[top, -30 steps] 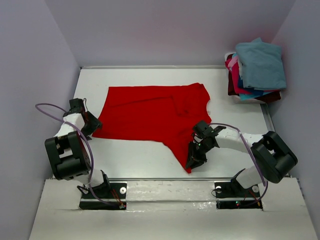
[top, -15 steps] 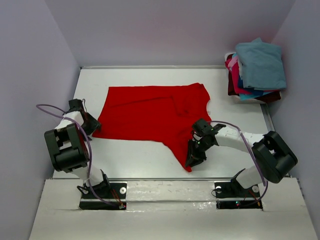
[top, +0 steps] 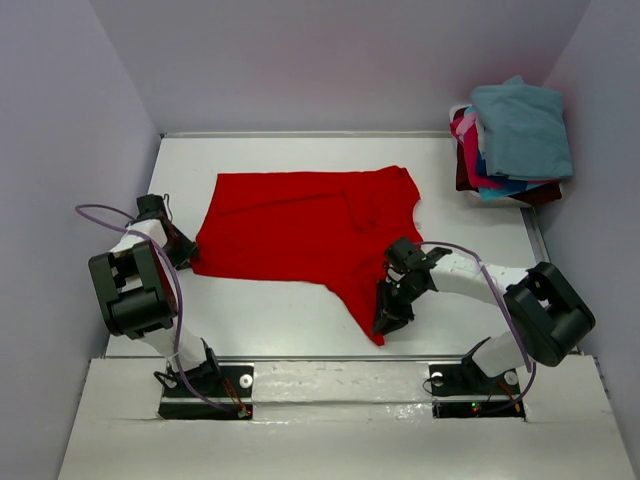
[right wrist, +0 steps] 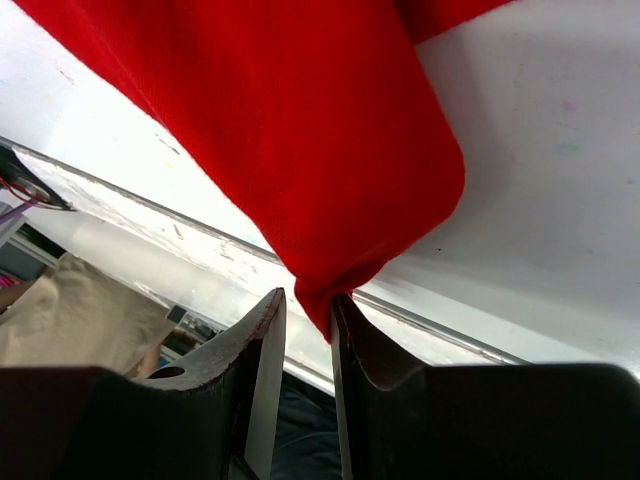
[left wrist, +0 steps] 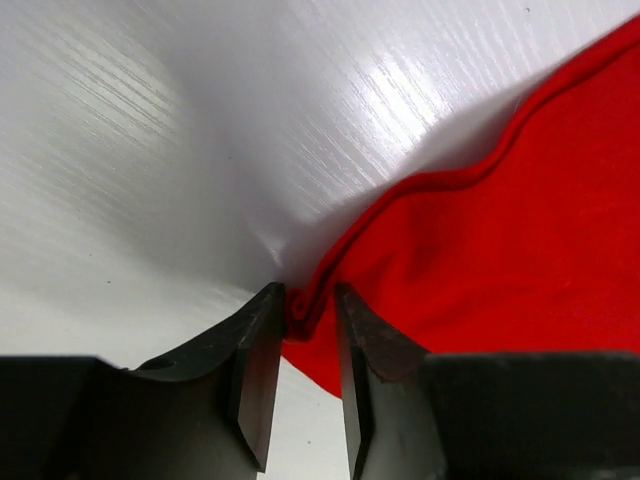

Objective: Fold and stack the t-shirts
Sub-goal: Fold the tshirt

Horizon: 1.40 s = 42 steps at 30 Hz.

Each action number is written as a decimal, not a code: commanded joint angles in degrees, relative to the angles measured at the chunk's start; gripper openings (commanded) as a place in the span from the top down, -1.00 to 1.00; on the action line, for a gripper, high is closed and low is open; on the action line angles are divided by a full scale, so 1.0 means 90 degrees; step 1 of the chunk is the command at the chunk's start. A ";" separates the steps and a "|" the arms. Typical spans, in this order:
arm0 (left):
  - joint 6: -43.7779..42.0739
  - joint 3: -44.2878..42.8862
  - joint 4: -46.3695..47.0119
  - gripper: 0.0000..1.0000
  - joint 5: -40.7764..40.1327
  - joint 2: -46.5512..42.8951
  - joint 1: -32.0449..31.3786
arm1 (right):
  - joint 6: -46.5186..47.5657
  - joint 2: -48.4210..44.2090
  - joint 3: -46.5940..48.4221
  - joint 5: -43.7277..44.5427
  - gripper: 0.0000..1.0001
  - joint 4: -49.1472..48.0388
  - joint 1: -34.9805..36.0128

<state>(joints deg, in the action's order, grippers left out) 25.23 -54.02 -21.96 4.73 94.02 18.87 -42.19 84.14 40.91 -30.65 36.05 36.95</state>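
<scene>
Red t-shirt [top: 300, 225] nearly pinched at both sides, ready for a fold.
It lies spread flat on the table [top: 270, 312]. The left fingers [left wrist: 262, 372] have slid in and narrowed from wide open to a slim gap, closing around the hem [left wrist: 420, 186] at the left corner. The right fingers [right wrist: 264, 378], unchanged, stay nearly closed on the near-right tip. Lifting can probably begin soon.

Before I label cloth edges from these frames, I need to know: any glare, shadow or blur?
Left wrist: bright glare streaks on the table, and a dark shadow along the hem of the red shirt. Right wrist: shirt sharp and evenly lit, background past the table edge blurred. Top view: even light, soft shadows only.
</scene>
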 commanded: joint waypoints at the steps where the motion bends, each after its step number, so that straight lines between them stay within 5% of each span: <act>1: -0.0050 0.0025 -0.0041 0.29 0.0119 0.0003 0.0022 | 0.0098 0.0007 0.0250 0.0076 0.39 0.0144 0.0064; 10: -0.0098 0.0113 -0.0139 0.46 0.0197 -0.0241 0.0022 | 0.0118 0.0017 0.0513 0.0349 0.41 0.0437 0.0064; 15: -0.0167 0.0045 -0.0217 0.64 0.0207 -0.0407 0.0022 | 0.0050 -0.0061 0.0757 0.0613 0.86 0.0662 0.0064; 23: -0.0187 -0.0062 -0.0188 0.88 0.0451 -0.0583 0.0022 | 0.0030 -0.0062 0.1508 0.1130 0.86 0.1189 0.0064; 42: -0.0070 -0.0336 -0.0002 0.89 0.1007 -0.0720 -0.0095 | -0.0350 -0.0062 0.3462 0.2907 0.86 0.2439 -0.0013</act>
<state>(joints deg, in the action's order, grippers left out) 24.36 -54.54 -22.76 11.90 90.02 18.33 -43.42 84.77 66.74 -11.46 54.37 36.99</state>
